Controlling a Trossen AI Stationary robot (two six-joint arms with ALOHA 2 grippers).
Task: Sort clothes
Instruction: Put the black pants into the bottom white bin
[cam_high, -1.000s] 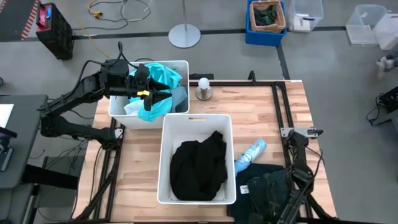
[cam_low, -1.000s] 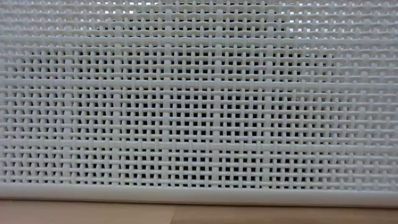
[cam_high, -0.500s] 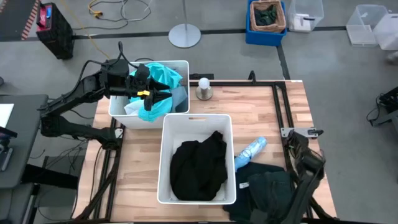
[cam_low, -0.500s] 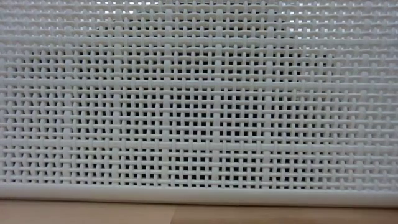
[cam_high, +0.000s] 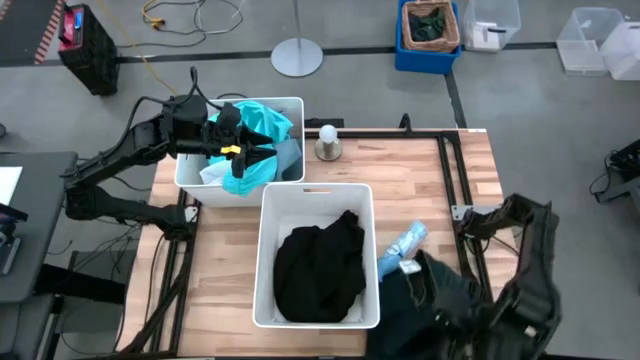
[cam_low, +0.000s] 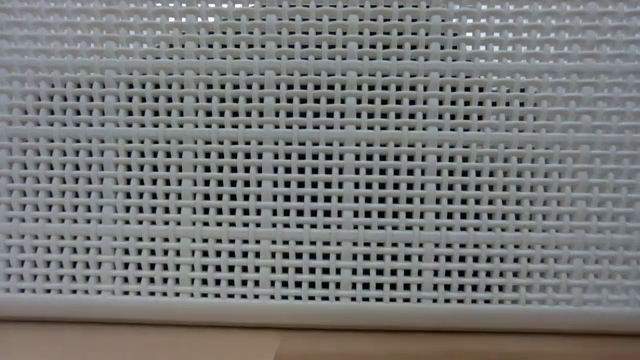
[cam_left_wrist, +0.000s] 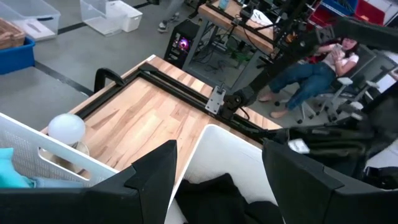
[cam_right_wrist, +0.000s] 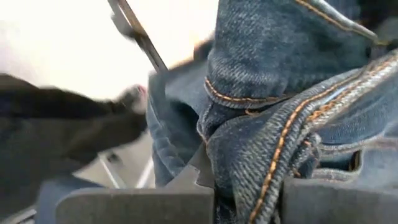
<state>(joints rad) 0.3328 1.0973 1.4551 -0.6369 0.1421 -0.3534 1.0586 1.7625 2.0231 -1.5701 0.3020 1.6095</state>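
A bright teal garment (cam_high: 262, 125) with a pale part (cam_high: 212, 172) lies in the far-left white bin (cam_high: 190, 185). My left gripper (cam_high: 238, 150) hangs over it, open and empty; its wrist view shows the fingers wide apart (cam_left_wrist: 217, 180). A black garment (cam_high: 318, 265) lies in the centre white bin (cam_high: 266, 250). A dark denim garment (cam_high: 425, 300) lies bunched at the table's near right corner. My right gripper (cam_high: 450, 295) is shut on it (cam_right_wrist: 280, 74). My right gripper pinches a bunched, seamed fold of the denim (cam_right_wrist: 249, 180) between its two fingers (cam_right_wrist: 124, 205), several layers thick. The orange-stitched seam runs up out of the hold. The rest of the garment spreads beyond the fingers; how much rests on the table I cannot tell.
A small light-blue bottle (cam_high: 403, 245) lies between the centre bin and the denim. A white bulb on a round base (cam_high: 327, 143) stands at the far edge. Black frame rails (cam_high: 450, 170) run along the table's right side. The bin's woven wall (cam_low: 320, 170) fills the low view.
My right arm has swung up, its elbow now high over the table's right edge. The denim's gripped part has been drawn up and toward the far edge; its white label has moved toward the bottle. The left arm has kept still.
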